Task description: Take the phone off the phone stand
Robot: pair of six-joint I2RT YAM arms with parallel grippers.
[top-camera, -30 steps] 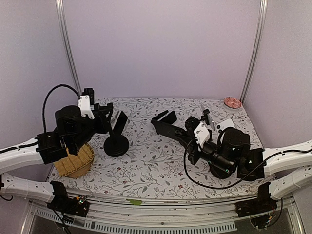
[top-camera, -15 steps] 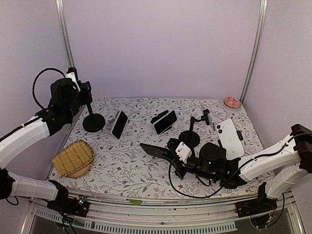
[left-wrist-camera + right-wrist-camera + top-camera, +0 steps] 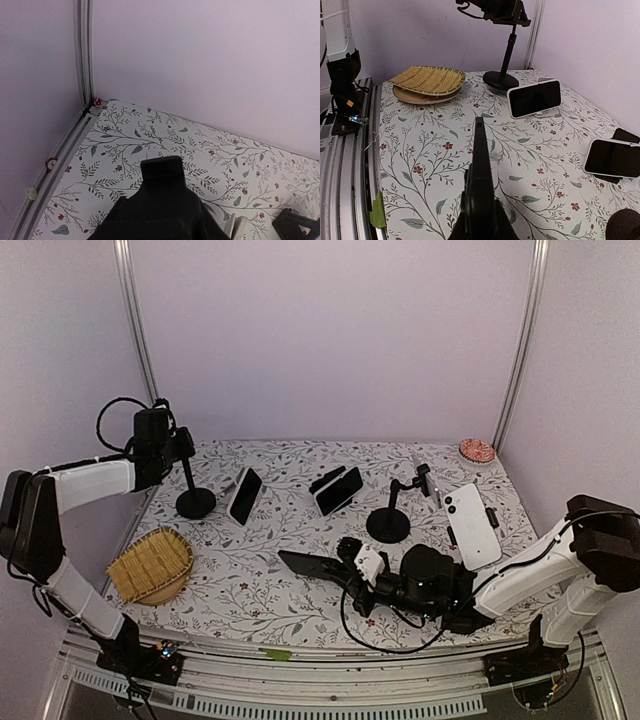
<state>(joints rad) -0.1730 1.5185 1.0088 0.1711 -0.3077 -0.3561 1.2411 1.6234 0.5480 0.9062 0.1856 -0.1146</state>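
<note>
Top external: right tool (image 3: 343,558) has brought the phone (image 3: 305,563) lower.

Top camera looks down from high at the near edge over the whole table (image 3: 250,590). Left wrist faces the far-left corner. Right wrist looks low leftward, sharing the basket (image 3: 427,79) with top.

The phone stand (image 3: 195,503) has been shifted toward the far-left corner. The black phone (image 3: 305,562) has been lowered toward the near edge.
</note>
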